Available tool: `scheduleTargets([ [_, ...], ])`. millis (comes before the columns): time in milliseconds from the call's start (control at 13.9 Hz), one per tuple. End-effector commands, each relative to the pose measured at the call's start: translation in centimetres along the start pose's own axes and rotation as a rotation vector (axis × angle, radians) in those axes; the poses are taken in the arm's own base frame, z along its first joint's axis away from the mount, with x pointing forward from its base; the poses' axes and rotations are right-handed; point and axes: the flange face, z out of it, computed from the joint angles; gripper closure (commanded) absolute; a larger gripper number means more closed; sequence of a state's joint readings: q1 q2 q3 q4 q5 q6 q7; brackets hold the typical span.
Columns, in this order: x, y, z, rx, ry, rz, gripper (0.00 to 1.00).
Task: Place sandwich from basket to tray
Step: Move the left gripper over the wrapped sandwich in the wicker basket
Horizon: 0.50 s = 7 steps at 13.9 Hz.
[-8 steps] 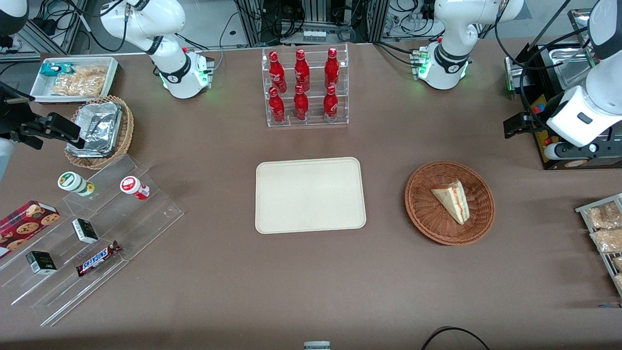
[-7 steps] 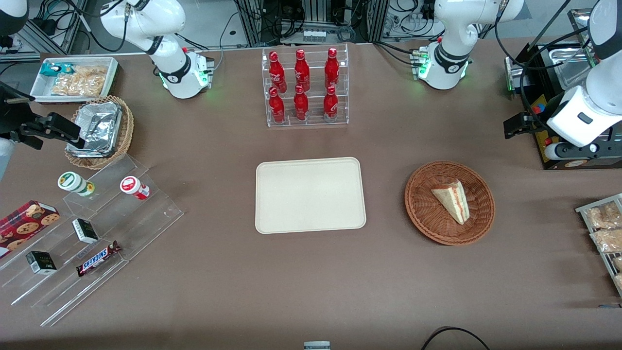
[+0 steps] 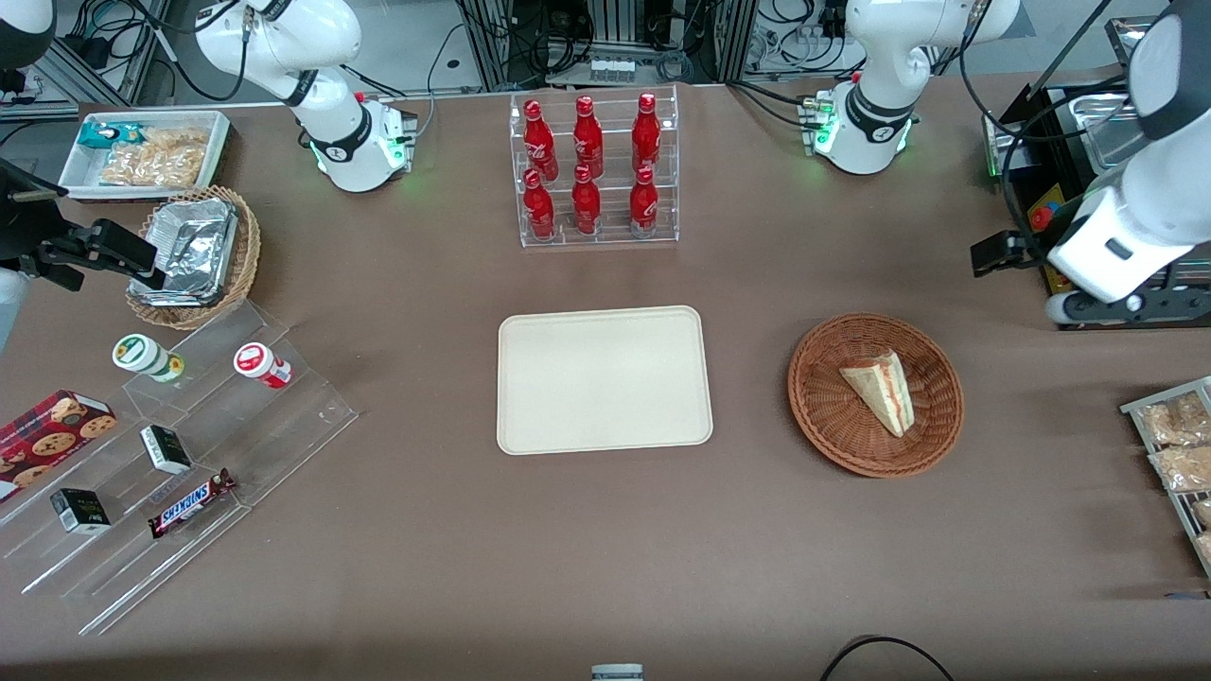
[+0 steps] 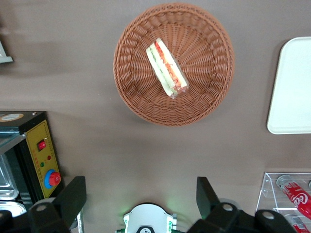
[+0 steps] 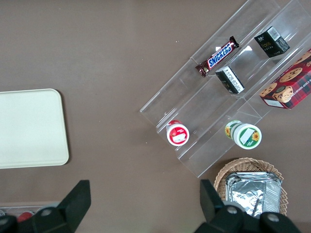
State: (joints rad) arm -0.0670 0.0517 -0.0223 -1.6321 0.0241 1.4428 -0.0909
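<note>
The sandwich (image 3: 880,390), a pale bread wedge with red and green filling on its cut edge, lies in the round reddish-brown wicker basket (image 3: 821,416). The left wrist view looks down on the sandwich (image 4: 166,67) in the basket (image 4: 131,87). The cream tray (image 3: 604,378) lies flat beside the basket, toward the parked arm's end, with nothing on it; its edge (image 4: 291,92) shows in the wrist view. My left gripper (image 3: 995,254) hangs high above the table, farther from the front camera than the basket. The gripper (image 4: 141,195) is open with nothing between its fingers.
A clear rack of red bottles (image 3: 591,170) stands farther from the camera than the tray. A black machine (image 3: 1088,189) sits by the working arm. Bagged snacks (image 3: 1173,445) lie at the working arm's end; clear stepped shelves (image 3: 189,454) with snacks lie at the parked arm's end.
The left arm has shifted a little toward the basket and slightly nearer the front camera. The sandwich, basket and tray have not moved.
</note>
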Motion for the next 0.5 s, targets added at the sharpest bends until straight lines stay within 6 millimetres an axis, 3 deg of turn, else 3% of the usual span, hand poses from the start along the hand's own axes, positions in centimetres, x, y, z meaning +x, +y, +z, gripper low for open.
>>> scheduleTargets([
  [0,1.2,0.3,3.9,0.004,-0.013,0.021,0.00],
  [432,2.9,0.8,11.4,0.005,0.005,0.026,0.00],
])
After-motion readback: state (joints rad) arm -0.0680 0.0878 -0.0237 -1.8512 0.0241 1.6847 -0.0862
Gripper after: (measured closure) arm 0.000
